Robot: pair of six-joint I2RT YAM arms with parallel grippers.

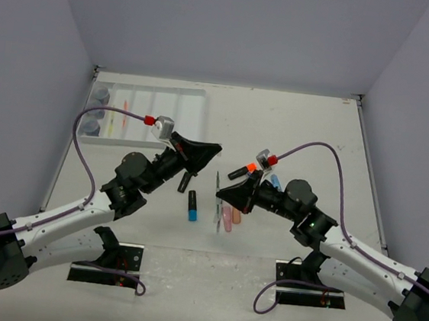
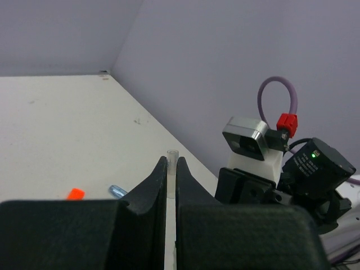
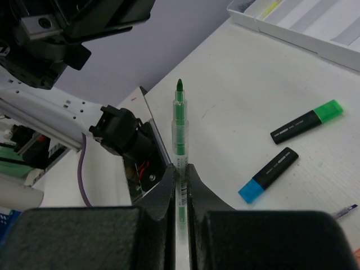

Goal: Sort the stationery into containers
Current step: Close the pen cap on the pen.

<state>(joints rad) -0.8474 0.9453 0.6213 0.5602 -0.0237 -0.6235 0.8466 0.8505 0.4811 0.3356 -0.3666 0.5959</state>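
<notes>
Forearms angle inward over the table [image 1: 295, 123]; my left gripper [image 2: 172, 164] pinches a thin clear pen [image 2: 172, 153] cap, my right gripper [image 3: 180, 169] clamps a green pen [image 3: 179, 124].

My right claw [image 3: 180, 171] pinches a thin green pen [image 3: 179, 132], its tip pointing out past the fingertips. Left of that claw lie a green-capped highlighter [image 3: 306, 122] and a blue-capped highlighter [image 3: 269, 174], flat and close together. My left claw [image 2: 172, 163] grips a clear pen cap [image 2: 172, 153]. The white tray [image 3: 281, 29] sits far beyond them.

A robotics lab test cell: two robot arms [image 1: 62, 221] bolted to a white table [image 1: 309, 132], boxed in by plain lilac walls [image 1: 236, 25], purple cables [image 1: 82, 163] trailing.
</notes>
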